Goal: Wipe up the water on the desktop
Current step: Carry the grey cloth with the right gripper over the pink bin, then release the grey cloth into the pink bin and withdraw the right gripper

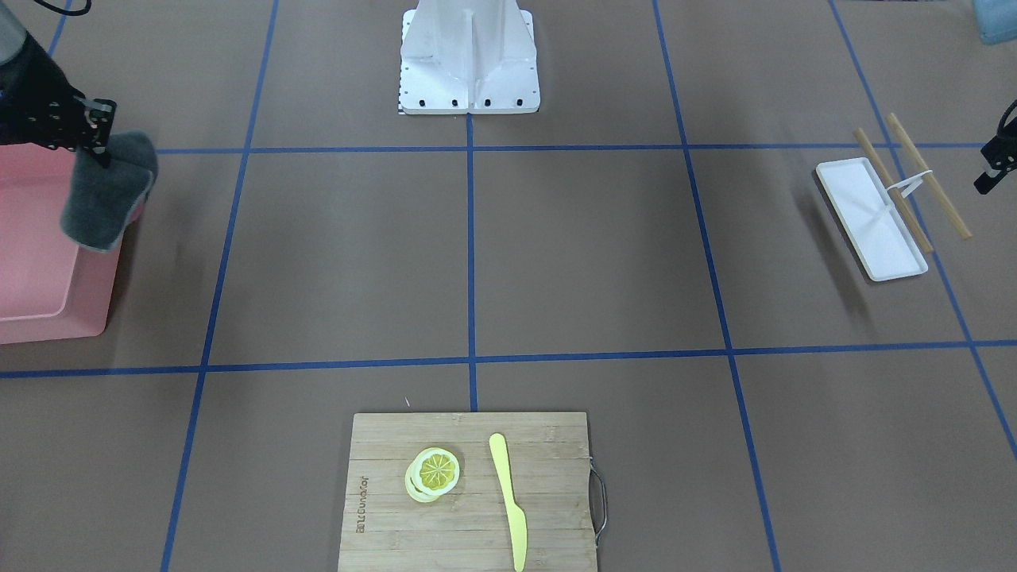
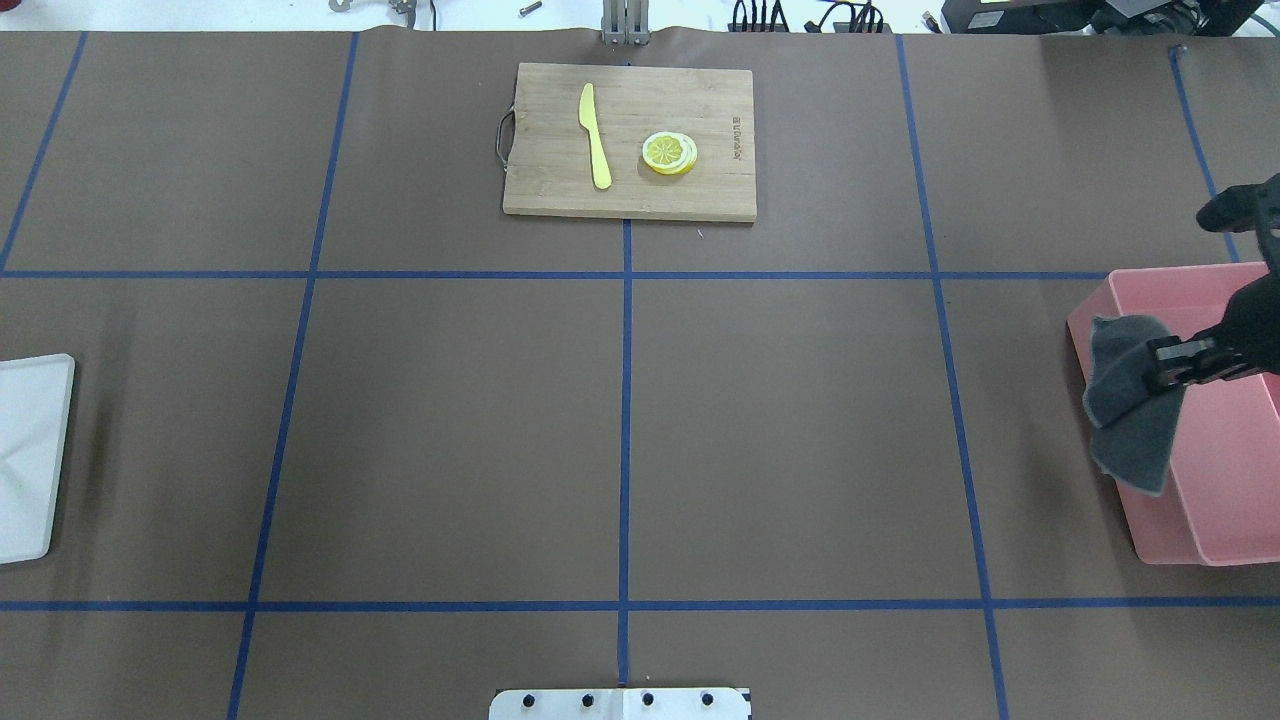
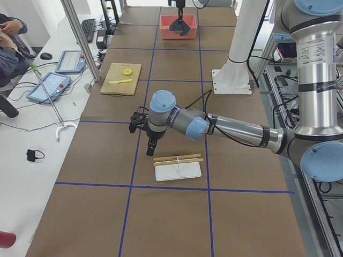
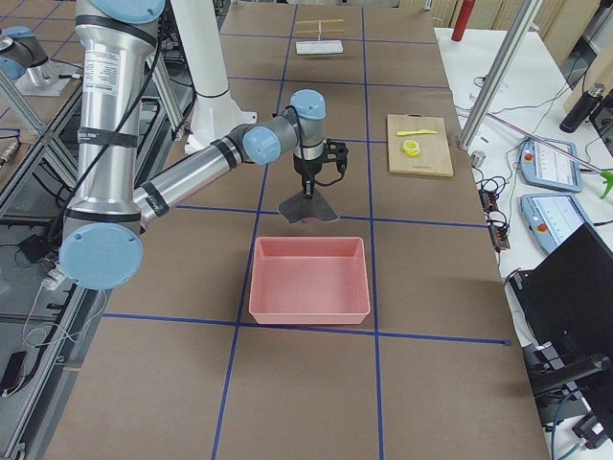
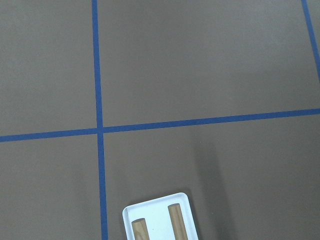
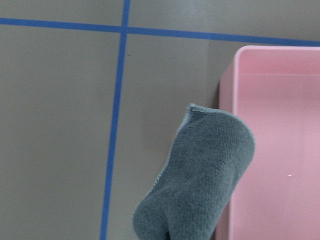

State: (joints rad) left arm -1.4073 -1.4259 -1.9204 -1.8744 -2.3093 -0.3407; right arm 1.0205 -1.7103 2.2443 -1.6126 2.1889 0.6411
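The desktop (image 2: 780, 430) is matte brown with blue tape lines; I see no water on it. My right gripper (image 2: 1165, 365) is shut on a dark grey cloth (image 2: 1130, 400) and holds it in the air over the inner edge of a pink bin (image 2: 1230, 470). The cloth hangs down in the front-facing view (image 1: 107, 195) and fills the lower middle of the right wrist view (image 6: 200, 175). My left gripper (image 1: 993, 171) shows only in part at the table's far side, above the desktop beside a white tray (image 1: 870, 218); I cannot tell whether it is open or shut.
A bamboo cutting board (image 2: 560, 190) with lemon slices (image 2: 669, 153) and a yellow knife (image 2: 594, 135) lies at the far middle edge. Two wooden sticks (image 1: 926, 175) are held up above the white tray. The robot's white base (image 1: 469, 63) stands at the near middle.
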